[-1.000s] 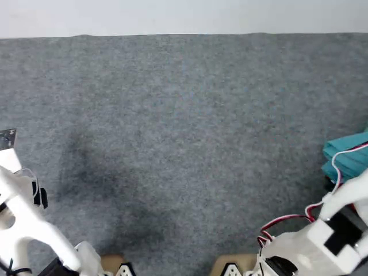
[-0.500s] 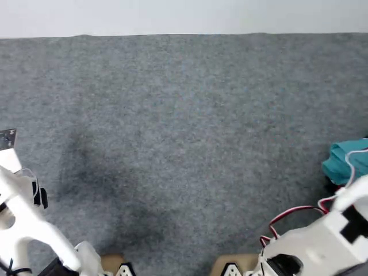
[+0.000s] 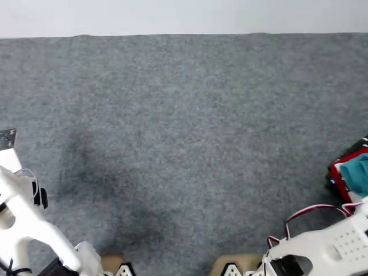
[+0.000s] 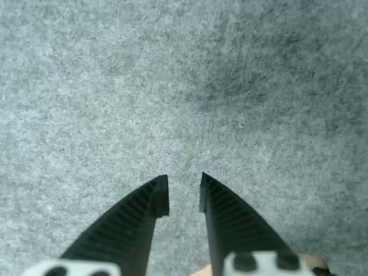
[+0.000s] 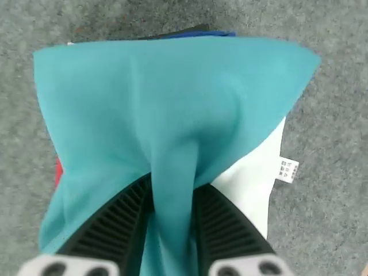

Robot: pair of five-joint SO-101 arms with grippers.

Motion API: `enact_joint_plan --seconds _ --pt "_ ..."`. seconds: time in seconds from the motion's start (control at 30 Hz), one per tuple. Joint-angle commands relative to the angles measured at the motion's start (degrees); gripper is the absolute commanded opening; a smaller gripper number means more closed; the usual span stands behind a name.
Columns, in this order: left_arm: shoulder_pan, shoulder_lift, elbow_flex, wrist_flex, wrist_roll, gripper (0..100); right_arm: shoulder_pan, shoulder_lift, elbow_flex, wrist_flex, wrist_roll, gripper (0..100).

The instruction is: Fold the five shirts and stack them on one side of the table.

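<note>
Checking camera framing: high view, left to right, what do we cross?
Left arm → grey mat → right arm → shirt stack at the right edge, teal shirt on top.

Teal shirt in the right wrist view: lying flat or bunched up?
Bunched: the right hand pinches a ridge of the teal shirt, whose cloth drapes over a white shirt.

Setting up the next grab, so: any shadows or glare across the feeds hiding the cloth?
High view: no glare; a dim patch, probably shadow, darkens the grey felt table cover at lower left. Left wrist view: a similar dim patch lies beyond the black ridged left gripper. Right wrist view: the teal fabric shirt in the right gripper is evenly lit.
</note>
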Motion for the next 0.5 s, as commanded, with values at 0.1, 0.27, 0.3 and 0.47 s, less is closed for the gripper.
enact_joint_plan --seconds 0.1,0.27,0.3,0.47 --pt "0.44 -1.23 -0.13 0.62 0.18 10 0.66 3.65 -0.44 0.13 3.08 7.1" --pt "0.44 -1.23 -0.13 0.70 0.18 10 0.31 0.48 -3.52 2.33 1.05 30.8" --pt "0.44 -1.23 -0.13 0.62 0.18 10 0.04 -0.92 -4.48 2.95 0.62 35.1" --pt "0.44 -1.23 -0.13 0.53 0.18 10 -3.38 -7.60 -6.24 6.64 0.00 43.4"
